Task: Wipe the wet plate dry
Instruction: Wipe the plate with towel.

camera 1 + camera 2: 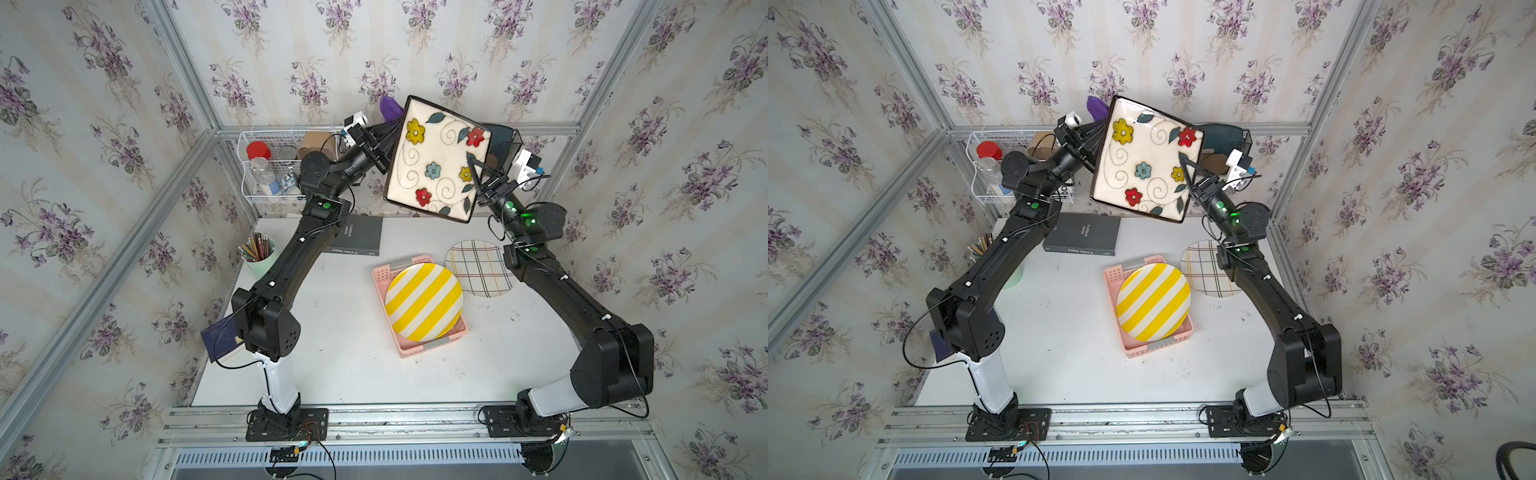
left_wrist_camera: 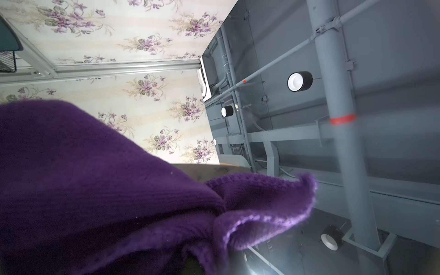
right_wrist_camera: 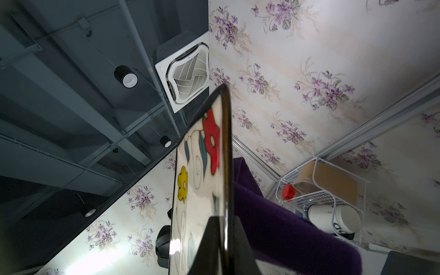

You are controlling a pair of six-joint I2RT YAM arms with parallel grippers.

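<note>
A square cream plate painted with flowers is held high above the back of the table, tilted with its face toward the top views. My right gripper is shut on its right rim, one finger on the face and one behind. A purple cloth lies against the plate's back side, and only its tip shows above the rim. My left gripper is shut on the cloth, its fingers buried in the fabric.
A yellow striped plate rests in a pink basket mid-table, and a plaid plate lies flat beside it. A black book, a pencil cup, a white wire rack and a black mesh bin stand along the back.
</note>
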